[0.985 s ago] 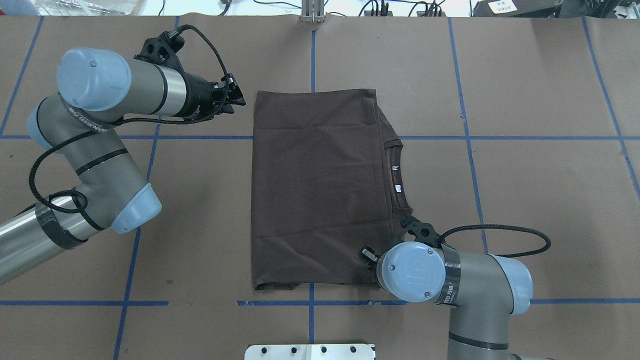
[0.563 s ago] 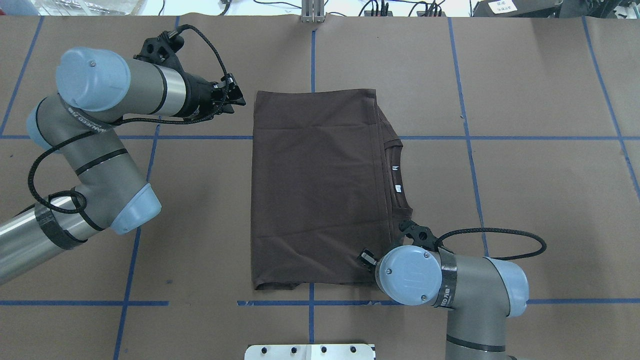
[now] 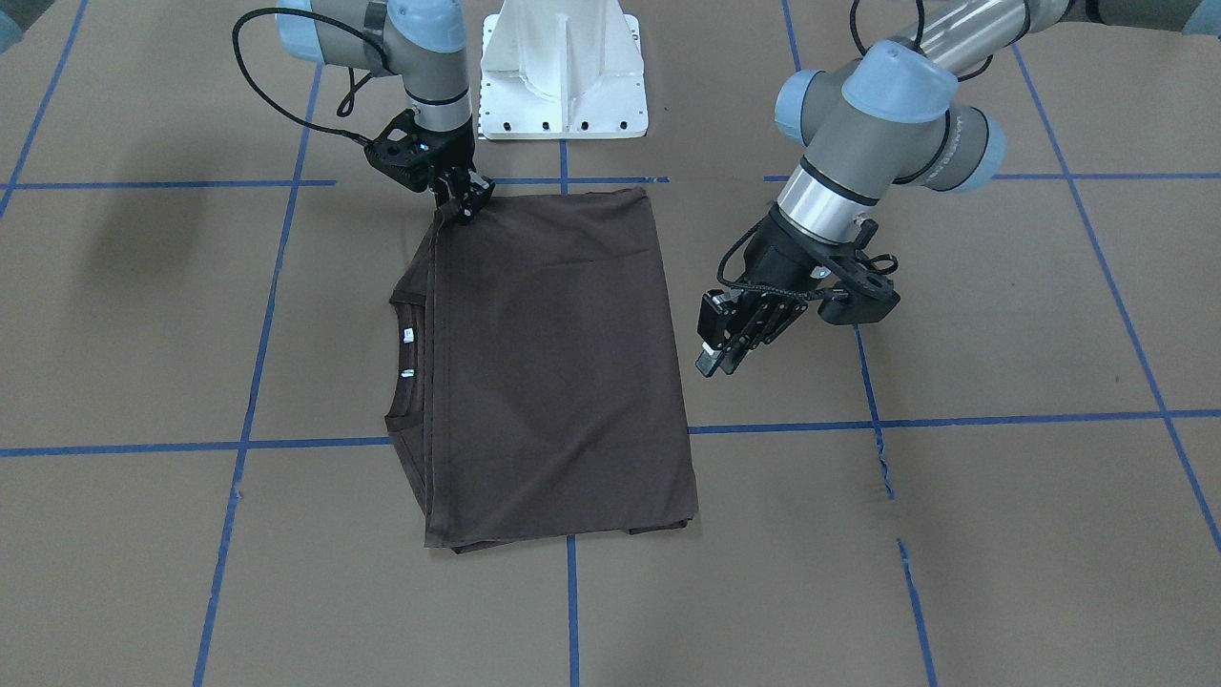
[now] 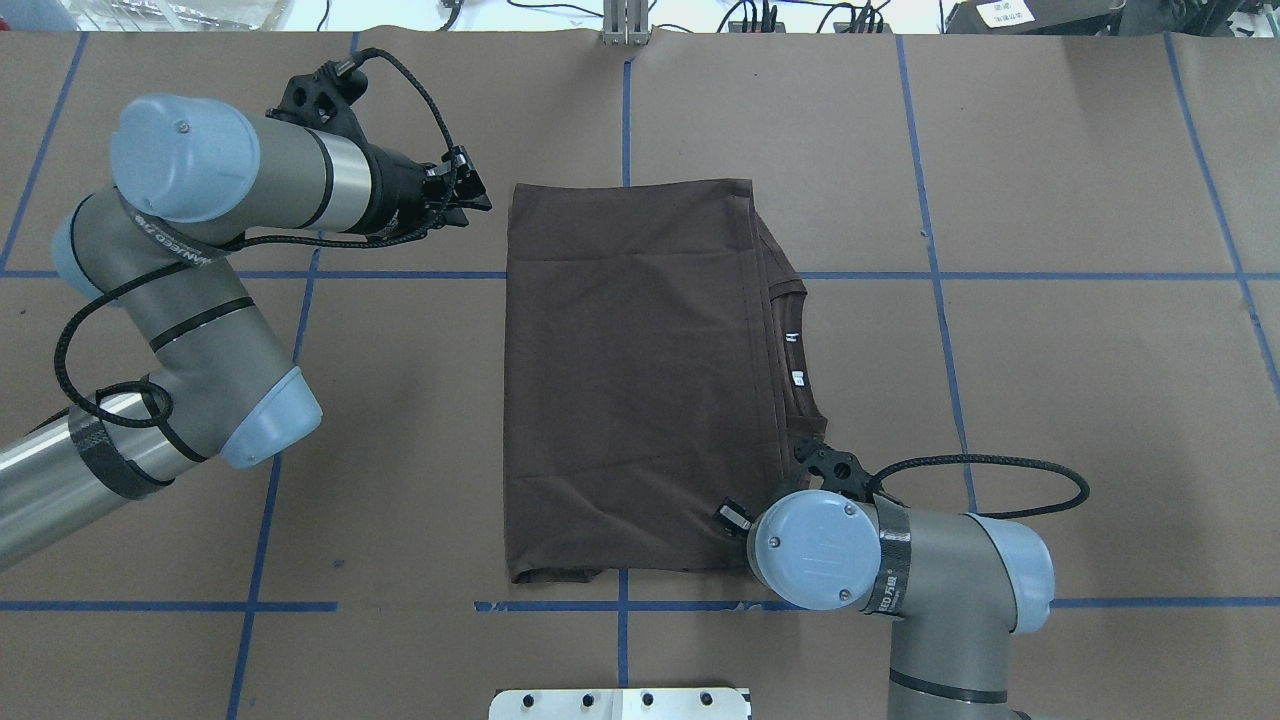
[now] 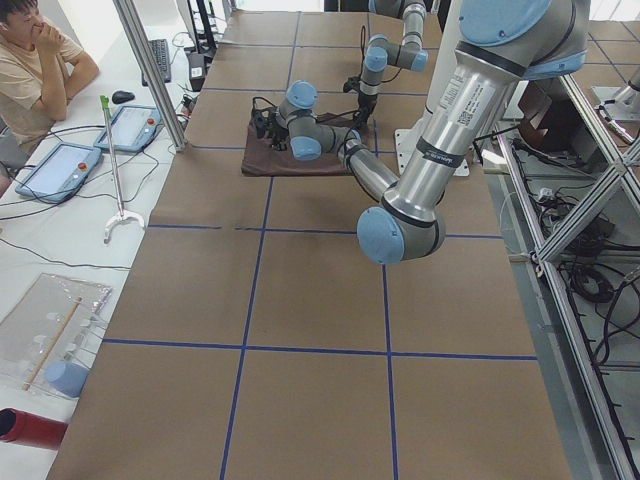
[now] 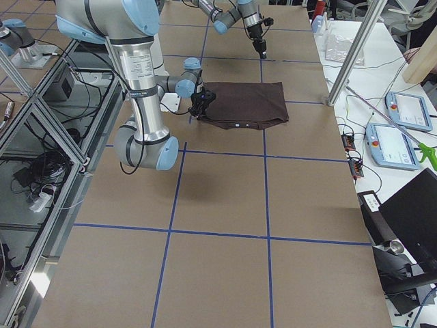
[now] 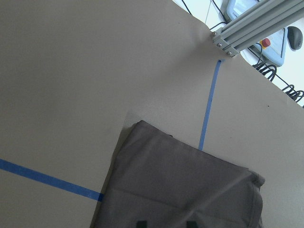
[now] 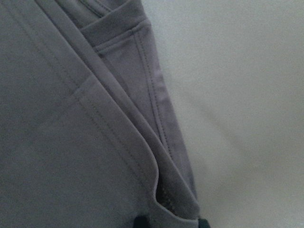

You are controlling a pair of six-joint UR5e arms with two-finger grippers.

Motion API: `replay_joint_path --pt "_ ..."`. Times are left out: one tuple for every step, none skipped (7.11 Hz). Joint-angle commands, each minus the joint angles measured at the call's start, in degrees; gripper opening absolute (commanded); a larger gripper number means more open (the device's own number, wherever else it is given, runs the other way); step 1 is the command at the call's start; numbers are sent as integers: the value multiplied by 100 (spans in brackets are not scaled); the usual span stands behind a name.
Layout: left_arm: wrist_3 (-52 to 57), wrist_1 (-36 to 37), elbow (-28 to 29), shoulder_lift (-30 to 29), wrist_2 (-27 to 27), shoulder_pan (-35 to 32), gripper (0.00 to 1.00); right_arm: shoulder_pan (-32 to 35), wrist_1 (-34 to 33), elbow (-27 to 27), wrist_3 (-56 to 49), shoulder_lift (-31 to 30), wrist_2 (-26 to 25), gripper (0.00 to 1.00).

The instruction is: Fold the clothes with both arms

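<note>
The dark brown T-shirt (image 4: pixel 640 380) lies folded into a rectangle at the table's middle, its collar and white tags (image 4: pixel 795 350) on the right edge. In the front view (image 3: pixel 553 363) the collar faces left. My left gripper (image 4: pixel 478 205) is open and empty, hovering just left of the shirt's far left corner; it also shows in the front view (image 3: pixel 717 361). My right gripper (image 3: pixel 467 208) is down on the shirt's near right corner. In the right wrist view its fingertips stand apart with the hem (image 8: pixel 156 190) between them. In the overhead view the wrist hides it.
The white base block (image 3: pixel 563 67) stands at the near table edge, in front of the shirt. Blue tape lines (image 4: pixel 930 275) cross the brown table cover. A metal post (image 4: pixel 625 20) stands at the far edge. A seated person (image 5: pixel 30 60) and tablets are beyond the far side.
My right arm's wrist has shifted slightly left and toward the shirt's near corner. The left arm and the shirt have stayed almost still.
</note>
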Motion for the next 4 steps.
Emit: replay_joint_path --pt "0 0 0 9 0 2 39 70 -11 16 -33 24 41 0" --pt "0 0 0 9 0 2 39 80 -2 25 -42 25 50 0" --pt "0 0 0 9 0 2 39 88 -11 60 -42 33 50 0" --pt "-52 9 -44 0 0 2 39 89 -11 95 -42 59 50 0"
